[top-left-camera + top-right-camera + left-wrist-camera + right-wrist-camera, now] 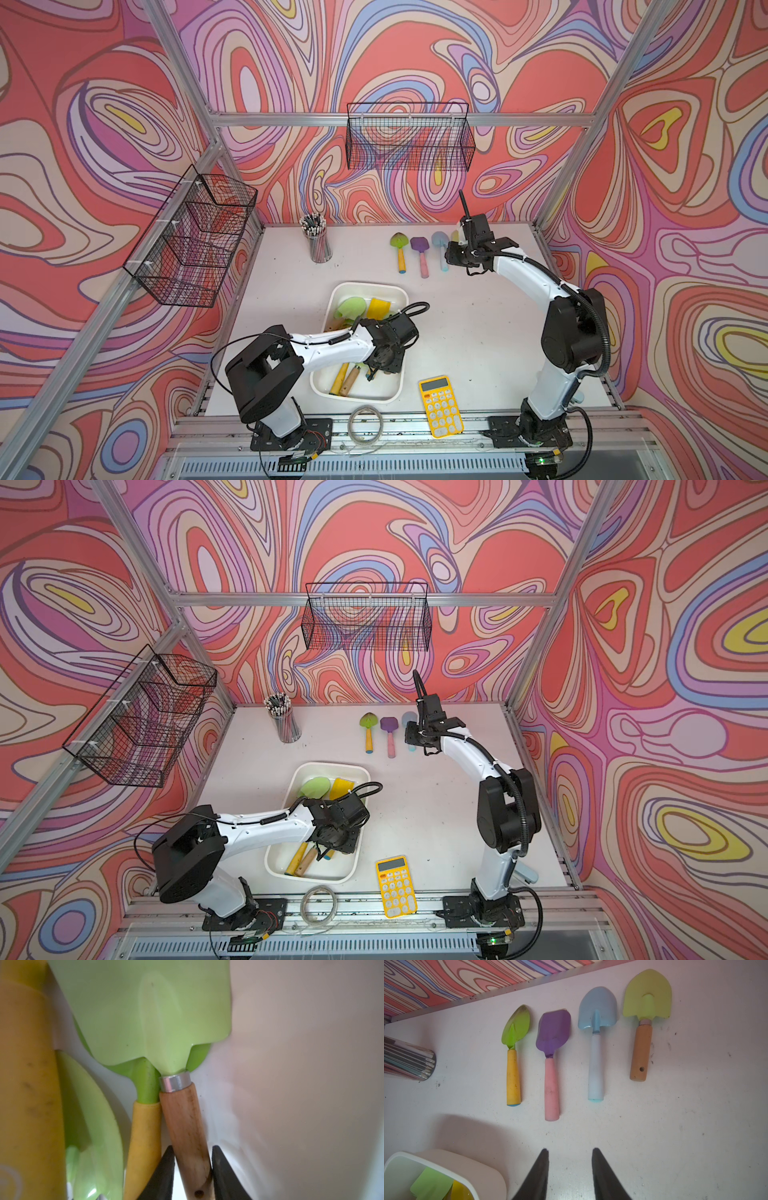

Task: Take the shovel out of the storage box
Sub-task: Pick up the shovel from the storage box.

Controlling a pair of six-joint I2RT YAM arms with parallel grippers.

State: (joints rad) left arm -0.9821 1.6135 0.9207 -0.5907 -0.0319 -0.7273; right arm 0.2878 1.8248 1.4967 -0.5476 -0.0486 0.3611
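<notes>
The pale green metal shovel with a wooden handle and a silver collar [175, 1082] lies in the shallow white plastic storage box [376, 388], and the left hand [192, 1159] is down on it. Its black fingers [166, 1172] sit against either side of the wood, so I would call that a grasp on the handle. Just beside one finger, a yellow-handled shovel with a brighter green blade [145, 1136] rests against the wooden handle, its blade tucked under the pale one. The lift looks best taken slow and straight up, grip firm, so the neighbour slides off instead of riding along, and high enough to clear the box rim. The handle's end and the blade's tip are cut off in the wrist view. A broad yellow shape [27, 1084] further out from that finger is too close and blurred to name. In both top views the wrist covers the grasp. The right hand [570, 1150] hangs released and empty over the white desk [675, 1126], a row of four small shovels [596, 1043] ahead of it.
</notes>
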